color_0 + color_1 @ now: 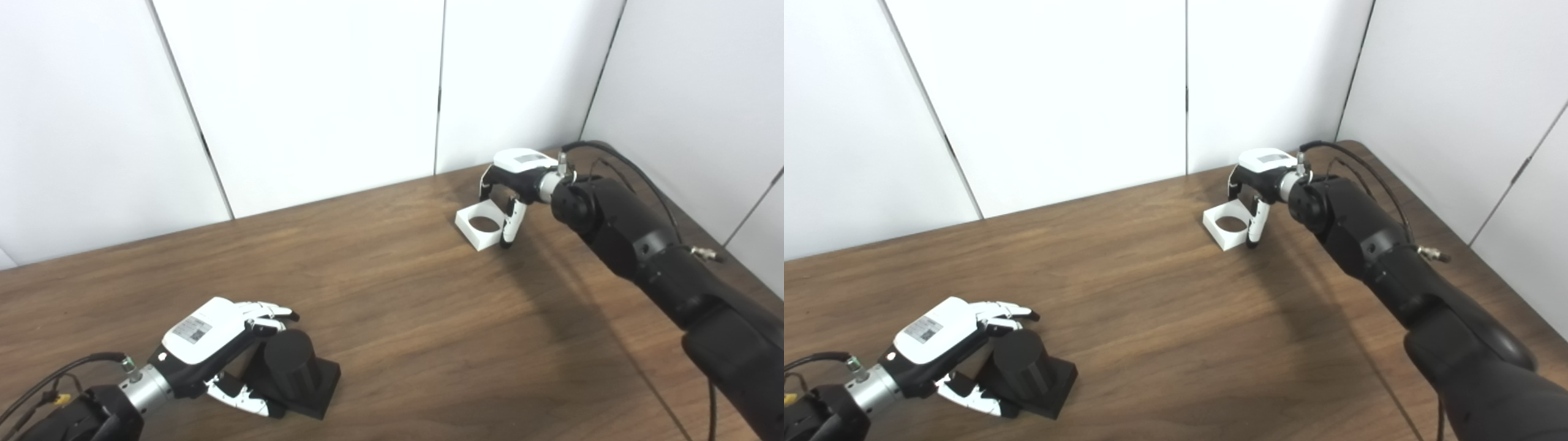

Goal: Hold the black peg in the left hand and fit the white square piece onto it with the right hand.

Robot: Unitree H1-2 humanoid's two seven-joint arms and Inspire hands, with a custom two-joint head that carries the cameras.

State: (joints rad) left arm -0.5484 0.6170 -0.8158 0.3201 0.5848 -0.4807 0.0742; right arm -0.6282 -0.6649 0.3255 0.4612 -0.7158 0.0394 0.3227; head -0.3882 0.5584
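Observation:
The black peg (293, 362), a cylinder on a square black base, stands on the table at the near left. My left hand (211, 349) is open around it, with its fingers (269, 311) stretched past the top and the thumb low at the base's front. The white square piece (481, 226), with a round hole, lies flat at the far right. Over its right side hangs my right hand (513, 177), open. Its fingers curl down at the far edge and its thumb tip is by the near right corner. The piece rests on the table.
White wall panels stand close behind the wooden table (398, 294), and another wall runs along the right. The table's right edge (729, 257) passes just beyond my right forearm (643, 251). Cables trail from both wrists.

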